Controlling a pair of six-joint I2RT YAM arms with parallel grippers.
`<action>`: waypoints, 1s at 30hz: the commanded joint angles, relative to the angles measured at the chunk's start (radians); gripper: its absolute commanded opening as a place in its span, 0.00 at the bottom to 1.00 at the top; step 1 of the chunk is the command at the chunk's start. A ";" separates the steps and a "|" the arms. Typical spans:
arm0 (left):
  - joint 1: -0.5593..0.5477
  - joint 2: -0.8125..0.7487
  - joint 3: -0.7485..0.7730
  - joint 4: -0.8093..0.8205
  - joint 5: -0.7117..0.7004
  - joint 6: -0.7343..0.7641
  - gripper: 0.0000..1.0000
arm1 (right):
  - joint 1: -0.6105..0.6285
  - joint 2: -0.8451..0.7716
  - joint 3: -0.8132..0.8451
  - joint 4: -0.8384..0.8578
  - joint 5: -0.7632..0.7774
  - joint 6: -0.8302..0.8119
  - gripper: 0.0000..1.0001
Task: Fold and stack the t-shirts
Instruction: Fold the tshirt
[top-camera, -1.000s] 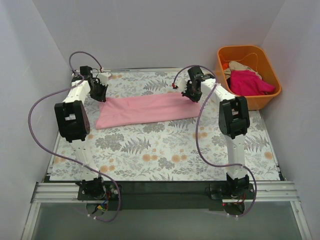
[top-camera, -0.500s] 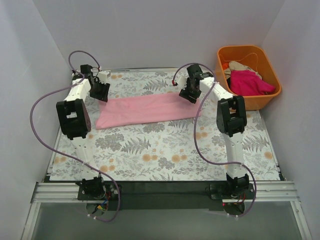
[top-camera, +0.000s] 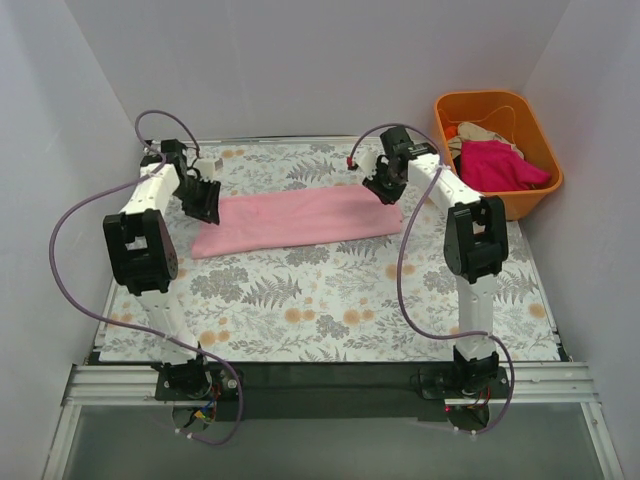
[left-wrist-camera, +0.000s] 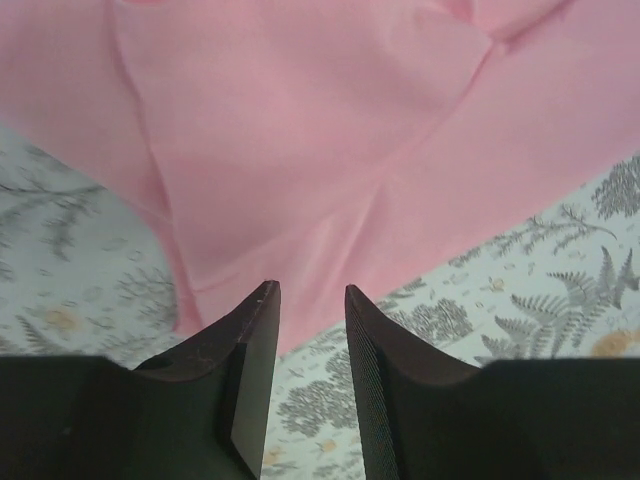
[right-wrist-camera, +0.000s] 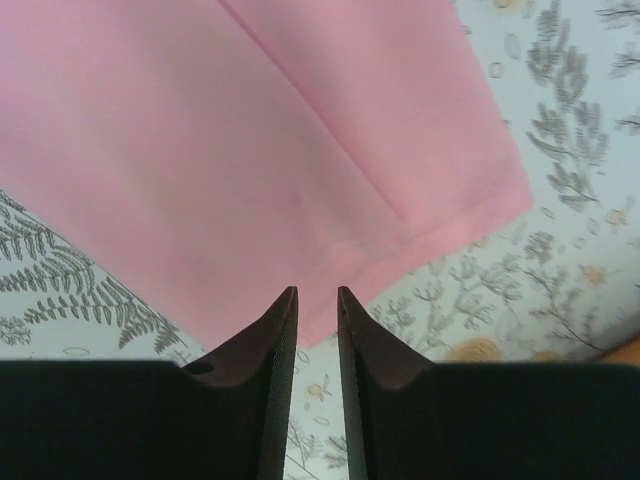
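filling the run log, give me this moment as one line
pink t-shirt: folded strip | left hand: open, at its left end | right hand: open, at its right end

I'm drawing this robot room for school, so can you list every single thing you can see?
table: one, white cover with grey ferns and orange flowers, in the middle.
tub: one, orange, at the far right corner.
pink t-shirt: one, light pink, folded into a long strip on the far half of the table.
magenta t-shirt: one, magenta, bunched up in the tub.
cream cloth: one, cream, in the tub behind the magenta t-shirt.
cables: two, purple, looping beside the arms.
left arm: one, white and black, left side.
right arm: one, white and black, right side.
left fingers: two, black, slightly apart, empty, over the shirt's edge.
right fingers: two, black, slightly apart, empty, over the shirt's other end.
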 joint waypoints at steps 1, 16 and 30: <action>-0.017 -0.026 -0.064 -0.013 0.007 -0.046 0.32 | -0.001 0.068 -0.007 -0.036 -0.063 0.041 0.25; -0.020 0.326 0.209 0.016 -0.169 -0.066 0.29 | 0.097 -0.067 -0.419 -0.098 -0.118 0.056 0.23; -0.231 0.388 0.517 0.405 -0.296 -0.095 0.47 | 0.456 -0.195 -0.354 -0.184 -0.410 0.153 0.33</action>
